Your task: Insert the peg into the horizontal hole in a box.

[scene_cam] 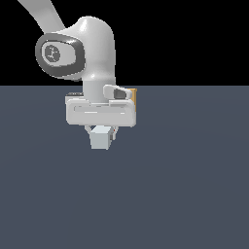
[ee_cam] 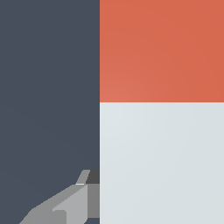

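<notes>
Only the wrist view showed the long square-section peg (ee_cam: 162, 131) up close, its orange-red end beyond the pale grey-white length, one grey finger (ee_cam: 72, 203) against its side. The exterior view showed the white gripper (scene_cam: 101, 133) clamped on the peg's pale end, and a sliver of the tan wood-coloured box (scene_cam: 134, 96) behind the hand.

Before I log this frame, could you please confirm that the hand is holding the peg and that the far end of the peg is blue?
Not quite: the end of the peg is orange-red, not blue, and the rest is pale grey-white. The wrist view shows this plainly. The remainder stands: in the exterior view the hand is closed on the peg above the grey floor.
</notes>
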